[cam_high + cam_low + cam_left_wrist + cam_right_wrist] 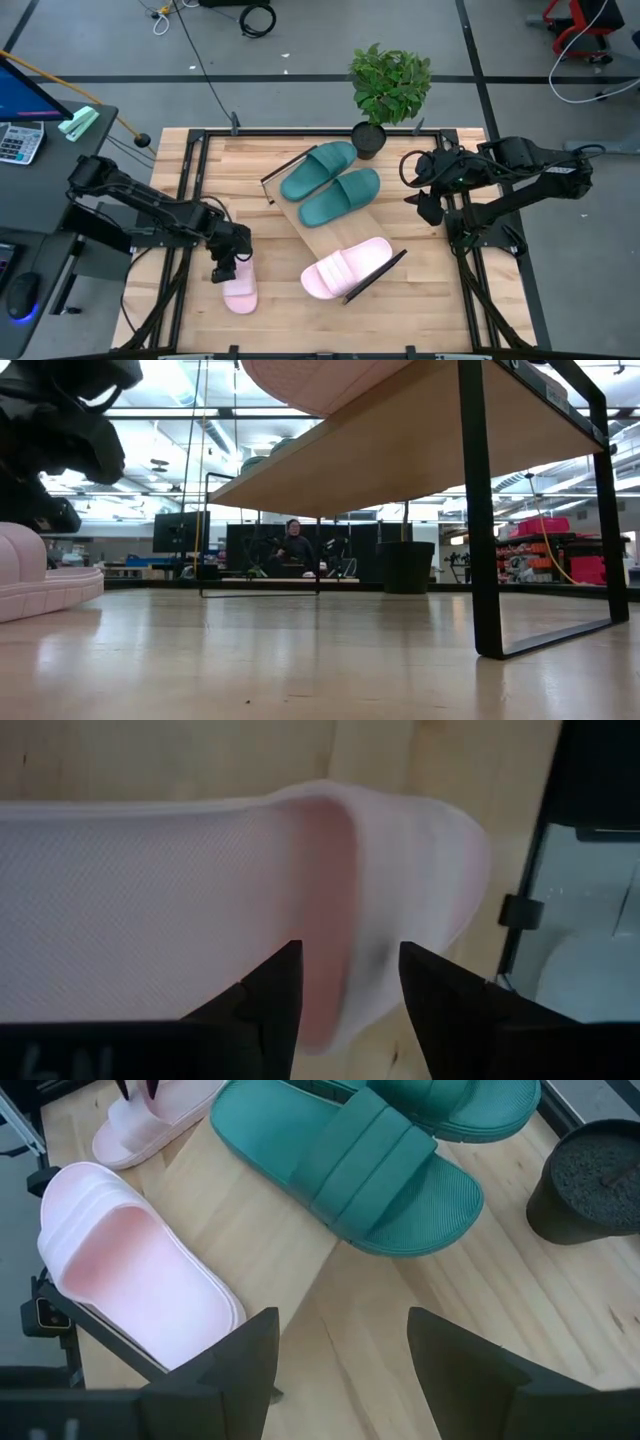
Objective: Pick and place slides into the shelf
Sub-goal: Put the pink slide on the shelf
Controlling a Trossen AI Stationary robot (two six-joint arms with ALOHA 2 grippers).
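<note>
A pale pink foam slide (240, 293) lies under the left gripper (226, 268), its heel cut off; the part-open fingers (268, 1005) straddle its strap, contact unclear. The right gripper (428, 203) hangs open, empty.

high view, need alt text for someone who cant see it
Seen from above, a tilted wooden shelf holds two teal slides and one pink slide. The left gripper hangs open over a second pink slide on the table; the right gripper waits open beside a potted plant.
</note>
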